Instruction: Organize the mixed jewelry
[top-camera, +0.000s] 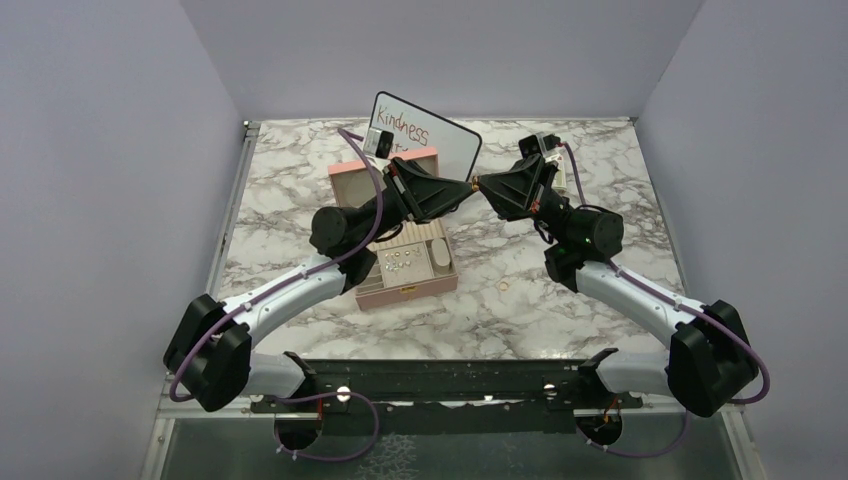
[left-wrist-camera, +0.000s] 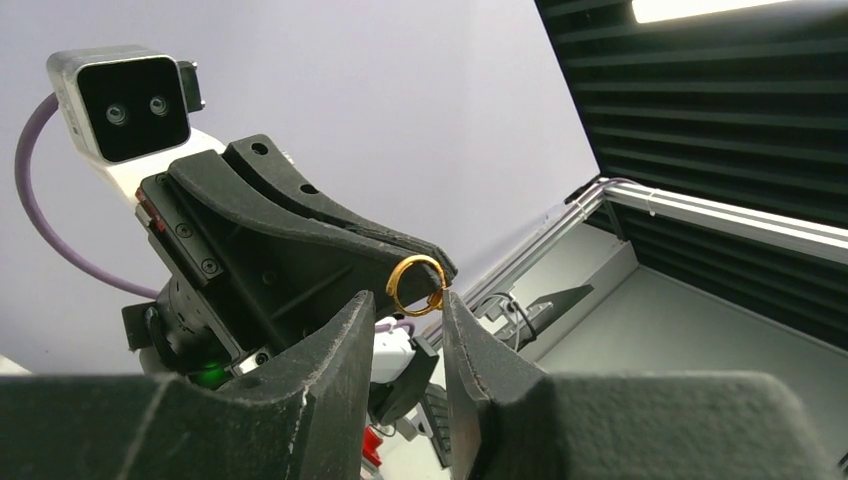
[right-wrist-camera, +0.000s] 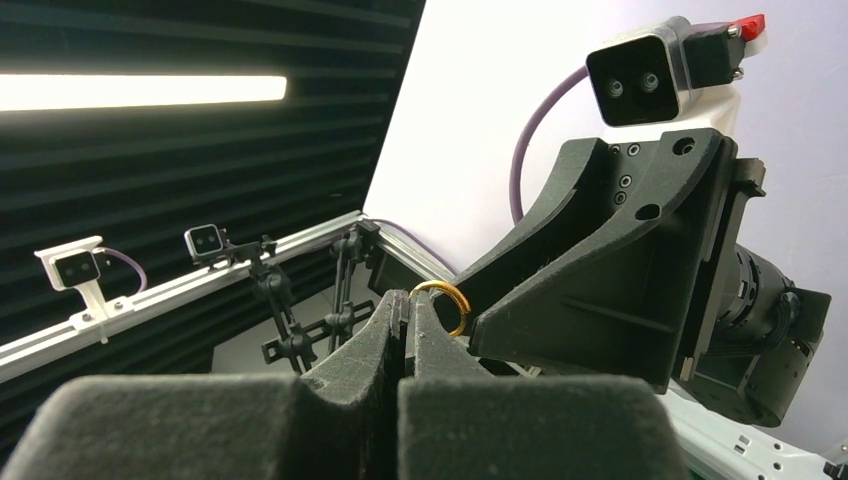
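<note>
Up above the box (top-camera: 405, 292), the right gripper (right-wrist-camera: 407, 300) is clamped tight on a gold ring (right-wrist-camera: 442, 303), with the left gripper (left-wrist-camera: 408, 302) slightly open right at it. If right lets go before left bites, or left bumps it, I reckon the ring drops and rolls away.

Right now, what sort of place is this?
Probably a robot test cell: plain lilac walls enclose a marble-patterned table, left arm and right arm are mounted at its near edge, and cameras stand on a rail.
</note>
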